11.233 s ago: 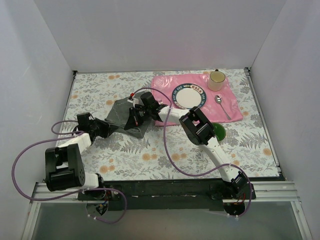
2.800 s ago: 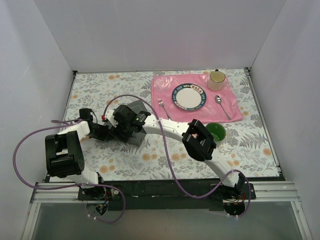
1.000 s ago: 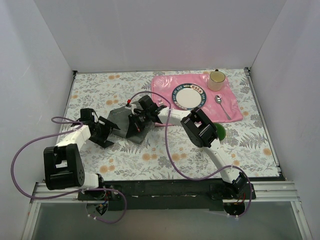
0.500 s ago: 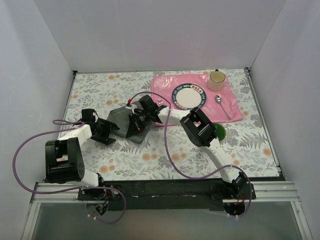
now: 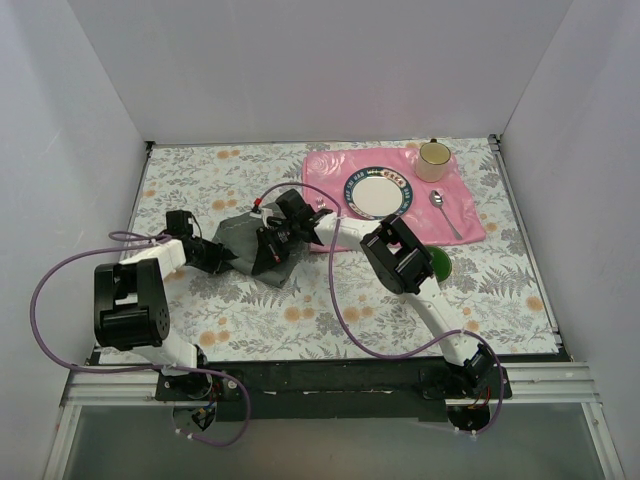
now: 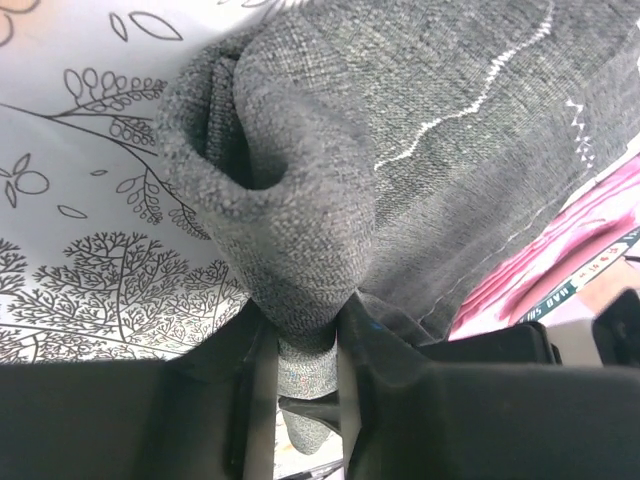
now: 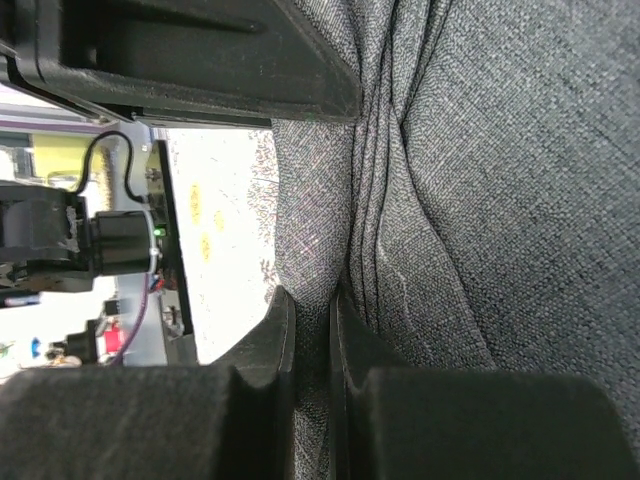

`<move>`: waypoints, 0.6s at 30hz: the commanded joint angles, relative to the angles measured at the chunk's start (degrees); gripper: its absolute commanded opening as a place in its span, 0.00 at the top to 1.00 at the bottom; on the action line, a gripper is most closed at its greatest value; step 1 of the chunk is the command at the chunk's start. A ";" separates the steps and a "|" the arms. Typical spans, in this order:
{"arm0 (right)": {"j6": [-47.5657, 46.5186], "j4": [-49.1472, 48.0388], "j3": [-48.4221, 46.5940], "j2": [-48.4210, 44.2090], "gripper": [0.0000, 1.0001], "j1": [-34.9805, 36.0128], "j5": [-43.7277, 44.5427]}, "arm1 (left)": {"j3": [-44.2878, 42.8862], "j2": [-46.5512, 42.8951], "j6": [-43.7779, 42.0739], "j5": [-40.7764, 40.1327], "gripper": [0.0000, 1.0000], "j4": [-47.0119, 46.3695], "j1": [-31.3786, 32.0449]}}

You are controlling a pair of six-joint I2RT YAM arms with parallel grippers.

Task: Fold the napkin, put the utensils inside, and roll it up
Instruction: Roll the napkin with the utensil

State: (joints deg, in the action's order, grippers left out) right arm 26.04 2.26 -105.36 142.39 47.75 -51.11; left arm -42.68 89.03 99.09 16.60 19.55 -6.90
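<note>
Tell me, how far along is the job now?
Done: nothing finished; the napkin lies bunched, with layered folds. In hand: the left hand and right hand are each shut on its cloth, so folding seems under way. Left: the spoon lies on the mat, not inside the napkin; rolling is not begun.

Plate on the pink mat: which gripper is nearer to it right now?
Right. The right gripper clamps the napkin to the left of the plate. The left gripper pinches the napkin's left side, beyond the right one and farther from the plate.
</note>
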 commanded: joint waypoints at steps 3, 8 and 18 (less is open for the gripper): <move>-12.49 18.46 -8.45 -2.20 0.87 0.94 11.44 | -3.20 5.35 -3.99 -3.51 1.00 6.71 -0.22; -20.76 28.92 -13.20 -6.41 0.51 3.49 24.63 | -6.27 6.68 -5.66 -3.24 1.00 11.91 -0.05; -35.09 21.65 -7.93 -13.19 0.27 12.89 49.35 | -8.91 7.21 -6.62 -2.54 1.00 17.89 -0.05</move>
State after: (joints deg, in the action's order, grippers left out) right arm -1.67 26.85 -114.50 132.44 57.60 -12.43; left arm -51.20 95.18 94.54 17.82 29.54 -6.92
